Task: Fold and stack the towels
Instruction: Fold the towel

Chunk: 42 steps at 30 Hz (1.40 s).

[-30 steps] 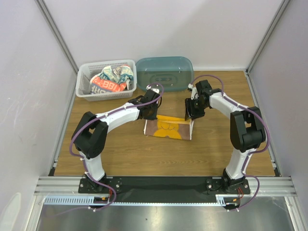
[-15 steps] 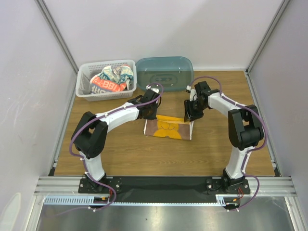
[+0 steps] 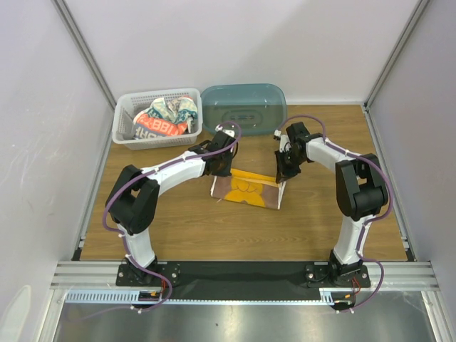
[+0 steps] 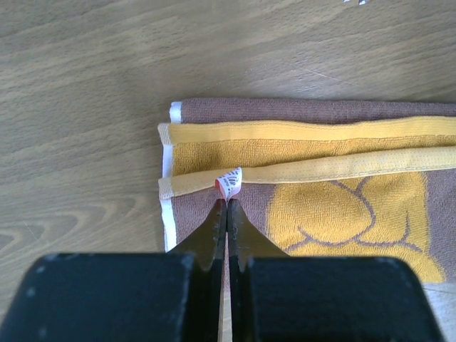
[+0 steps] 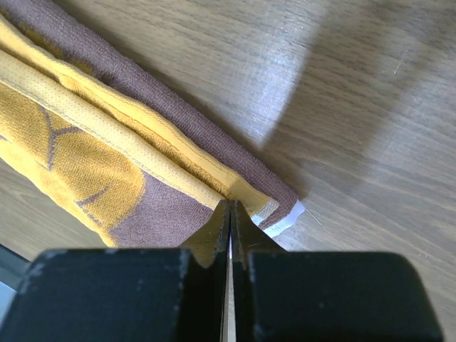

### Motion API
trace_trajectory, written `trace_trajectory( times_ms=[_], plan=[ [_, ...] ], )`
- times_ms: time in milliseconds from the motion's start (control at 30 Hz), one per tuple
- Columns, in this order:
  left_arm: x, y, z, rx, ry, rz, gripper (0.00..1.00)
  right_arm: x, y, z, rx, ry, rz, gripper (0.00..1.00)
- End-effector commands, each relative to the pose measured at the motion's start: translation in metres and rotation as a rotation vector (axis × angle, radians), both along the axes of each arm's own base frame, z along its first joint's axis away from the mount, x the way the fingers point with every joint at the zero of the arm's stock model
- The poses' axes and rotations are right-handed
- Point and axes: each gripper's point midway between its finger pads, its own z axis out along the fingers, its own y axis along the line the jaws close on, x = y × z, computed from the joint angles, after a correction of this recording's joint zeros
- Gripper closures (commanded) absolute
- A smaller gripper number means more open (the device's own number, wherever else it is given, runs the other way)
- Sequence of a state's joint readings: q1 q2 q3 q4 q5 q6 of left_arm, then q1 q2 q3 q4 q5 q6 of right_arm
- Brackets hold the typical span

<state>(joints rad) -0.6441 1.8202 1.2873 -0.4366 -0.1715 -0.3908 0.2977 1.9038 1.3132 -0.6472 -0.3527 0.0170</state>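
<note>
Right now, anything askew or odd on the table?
Only the brown towel: it lies slightly skewed on the table, and its folded layers are staggered, the top orange hem stopping short of the far edge. The left claw is shut on the small tag at that hem, and the right claw on the hem's right corner. Nothing spilled or torn.

Lab cell: white panels [image 3: 235, 43], aluminium frame [image 3: 399, 272]

I see wooden table [image 3: 178, 228], grain bare across near half. Brown towel [image 3: 246, 191] with orange print lies mid-table, folded in layers. White basket [image 3: 125, 135] stands at far left, teal tub [image 3: 242, 107] just beside it at far edge. Both well apart from towel.
</note>
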Motion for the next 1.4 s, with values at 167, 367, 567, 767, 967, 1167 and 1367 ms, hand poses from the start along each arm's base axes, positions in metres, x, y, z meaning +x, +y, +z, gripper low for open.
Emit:
trace_trajectory(
  times_ms=[167, 367, 567, 767, 967, 1167, 1367],
  plan=[
    [0.020, -0.004, 0.041, -0.036, -0.103, 0.003, 1.00, 0.007, -0.008, 0.042, -0.008, -0.108, -0.009, 1.00],
    [0.026, -0.005, 0.056, -0.055, -0.154, 0.012, 1.00, 0.013, -0.018, 0.060, -0.001, -0.147, -0.042, 1.00],
    [0.033, -0.005, 0.063, -0.054, -0.191, 0.026, 1.00, 0.013, -0.027, 0.060, -0.027, -0.157, -0.066, 1.00],
    [0.037, -0.007, 0.046, -0.038, -0.172, 0.034, 1.00, 0.013, -0.024, 0.040, -0.014, -0.123, -0.065, 1.00],
    [0.049, -0.014, 0.022, -0.019, -0.136, 0.041, 1.00, 0.026, -0.031, 0.024, -0.066, -0.122, -0.120, 1.00],
    [0.049, -0.017, -0.008, 0.007, -0.068, 0.046, 1.00, 0.027, -0.034, 0.011, -0.094, -0.096, -0.134, 1.00],
    [0.041, -0.011, -0.028, 0.036, -0.023, 0.050, 1.00, 0.029, -0.032, 0.010, -0.082, -0.090, -0.143, 1.00]
  ],
)
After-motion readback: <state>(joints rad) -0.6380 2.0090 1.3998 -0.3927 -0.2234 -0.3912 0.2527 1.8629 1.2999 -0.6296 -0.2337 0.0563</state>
